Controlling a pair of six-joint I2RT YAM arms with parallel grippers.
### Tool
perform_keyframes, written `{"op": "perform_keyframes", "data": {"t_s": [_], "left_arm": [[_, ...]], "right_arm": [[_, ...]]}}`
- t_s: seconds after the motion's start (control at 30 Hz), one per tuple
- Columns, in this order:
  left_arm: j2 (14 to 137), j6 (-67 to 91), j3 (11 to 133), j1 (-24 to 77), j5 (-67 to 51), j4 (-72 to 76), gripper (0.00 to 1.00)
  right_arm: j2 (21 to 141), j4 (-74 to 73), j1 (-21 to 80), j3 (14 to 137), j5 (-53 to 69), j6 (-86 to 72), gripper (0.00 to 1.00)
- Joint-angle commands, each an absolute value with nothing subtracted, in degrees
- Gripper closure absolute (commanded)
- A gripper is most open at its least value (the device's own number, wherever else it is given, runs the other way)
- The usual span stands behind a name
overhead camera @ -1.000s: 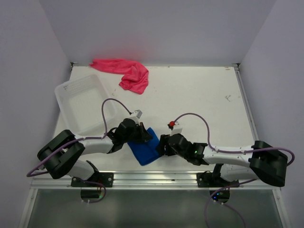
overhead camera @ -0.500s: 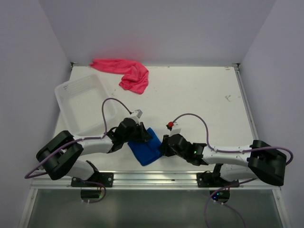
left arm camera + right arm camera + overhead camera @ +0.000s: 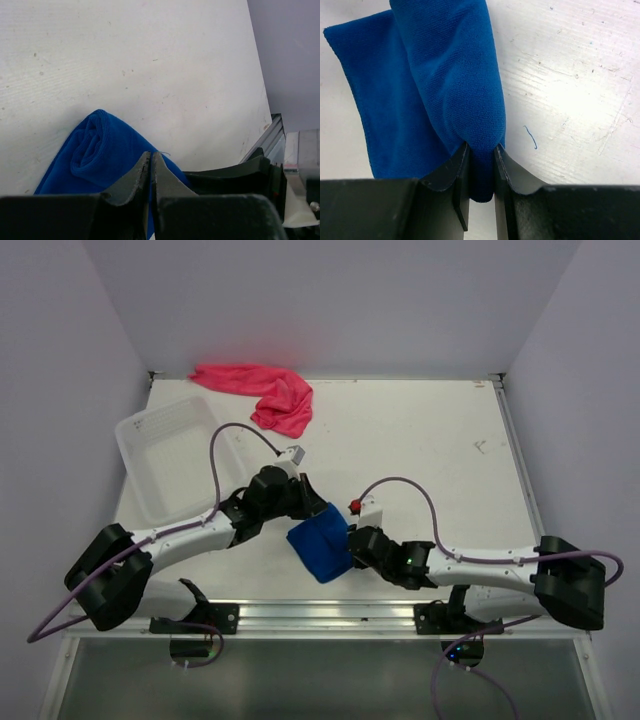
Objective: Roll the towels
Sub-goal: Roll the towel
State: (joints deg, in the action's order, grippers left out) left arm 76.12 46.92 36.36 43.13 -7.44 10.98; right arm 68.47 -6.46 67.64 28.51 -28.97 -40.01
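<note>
The blue towel (image 3: 320, 548), at the bench (image 3: 430, 460) front, is partly rolled: right tool (image 3: 481, 150) clamps a fold, left tool (image 3: 151, 156) is shut empty above it. I haven't started the pink towel (image 3: 262, 390), crumpled at the back.

A: Are the two arms alike?
B: Pretty much. The left arm (image 3: 185, 537) and right arm (image 3: 480, 565) both have white links between bulky black joint housings, each on a black base bracket (image 3: 195, 620).
A: Cables?
B: A lilac cable (image 3: 240, 426) loops over each wrist. The right wrist has a red dot (image 3: 354, 505), possibly a button — too small to tell.
A: And the claws?
B: Left claw (image 3: 151, 155) and right claw (image 3: 481, 146) match — dark, matte, wedge-shaped fingers (image 3: 445, 172).
</note>
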Motion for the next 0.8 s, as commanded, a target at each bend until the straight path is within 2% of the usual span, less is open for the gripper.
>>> {"op": "perform_keyframes", "data": {"t_s": [0.0, 0.2, 0.53, 0.77], "left_arm": [[75.14, 45.88, 39.02, 42.8, -8.35, 10.28, 0.93], [78.31, 47.28, 39.99, 43.07, -12.65, 13.44, 0.94], [79.01, 48.6, 35.08, 44.03, -13.18, 16.96, 0.94], [81.47, 48.78, 31.56, 45.88, -12.92, 18.89, 0.94]], "right_arm": [[72.14, -10.36, 71.44, 32.68, -37.6, -39.64, 0.9], [80.85, -20.12, 78.22, 41.56, -49.46, -44.29, 0.91], [93.33, -34.09, 84.46, 53.34, -59.14, -52.38, 0.91], [100.45, -42.1, 86.57, 60.2, -61.0, -56.6, 0.92]]}}
